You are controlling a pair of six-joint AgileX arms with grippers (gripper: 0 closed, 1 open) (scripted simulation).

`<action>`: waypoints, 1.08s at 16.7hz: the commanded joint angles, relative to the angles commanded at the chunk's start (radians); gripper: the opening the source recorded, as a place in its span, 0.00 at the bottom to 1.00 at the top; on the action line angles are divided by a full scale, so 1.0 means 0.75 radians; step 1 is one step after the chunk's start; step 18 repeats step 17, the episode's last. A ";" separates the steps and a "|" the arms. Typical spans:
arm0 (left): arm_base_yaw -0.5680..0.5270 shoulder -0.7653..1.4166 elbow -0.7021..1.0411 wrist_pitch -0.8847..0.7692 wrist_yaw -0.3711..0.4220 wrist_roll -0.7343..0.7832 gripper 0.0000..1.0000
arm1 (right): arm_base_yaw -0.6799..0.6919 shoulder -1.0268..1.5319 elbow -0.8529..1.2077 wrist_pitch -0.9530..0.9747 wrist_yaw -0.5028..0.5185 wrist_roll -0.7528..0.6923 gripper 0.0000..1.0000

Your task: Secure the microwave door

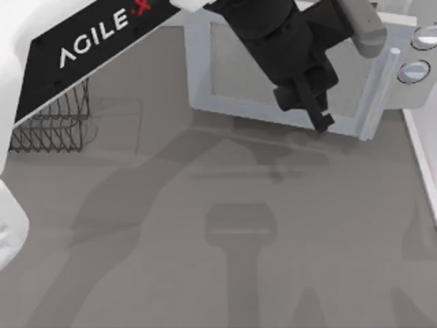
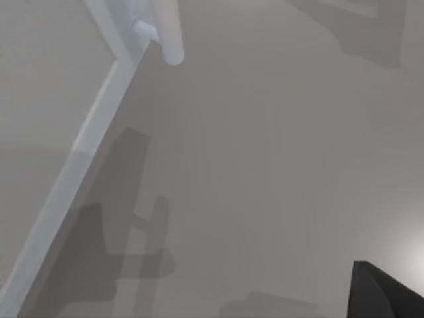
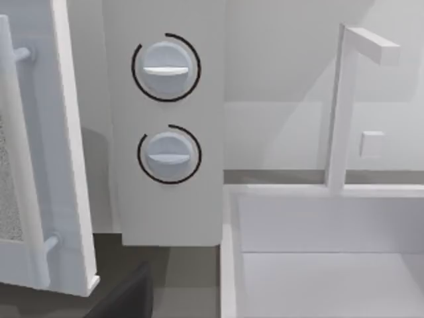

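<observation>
Closest to the overhead camera, a broad black-and-white arm segment lettered AGILE crosses the upper left of the top view. Beyond it my left gripper (image 1: 311,102), black, hangs in front of the large white microwave door (image 1: 205,75) with its greyish see-through window, its tip just inside the door's near edge and near the pale vertical bar handle (image 1: 381,85). Whether its jaws are spread or pressed together I cannot tell; they pinch nothing that I can see. The big white box microwave (image 1: 427,75) sits at the far right, two round grey knobs (image 1: 414,70) on its side panel. A dark wire rack (image 1: 58,123) stands on the grey counter (image 1: 205,273) at the far left. The door looks almost flush with the knob panel, so the closing seems nearly done; judging from this, a last push to seat it is what remains.

From the left wrist, the door's white lower frame (image 2: 99,119) runs slantwise with the end of the bar handle (image 2: 171,40) above it, and a dark jaw tip (image 2: 381,295) shows at the corner, clear of the door.

From the right wrist, the door's handle edge (image 3: 63,165) stands a little proud of the knob panel (image 3: 165,199), so it is not yet fully shut. A white sink basin (image 3: 318,252) with a squared faucet (image 3: 344,99) lies beside the microwave. A dark shape at the lower edge is cut off, and the right jaws' state cannot be told. The microwave's cavity is hidden behind the door.
</observation>
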 joint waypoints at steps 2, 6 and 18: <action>0.000 0.001 -0.004 -0.002 0.002 0.000 0.00 | 0.000 0.000 0.000 0.000 0.000 0.000 1.00; -0.029 0.026 -0.006 -0.030 0.010 -0.006 0.00 | 0.000 0.000 0.000 0.000 0.000 0.000 1.00; -0.045 0.098 0.149 -0.045 -0.016 -0.042 0.00 | 0.000 0.000 0.000 0.000 0.000 0.000 1.00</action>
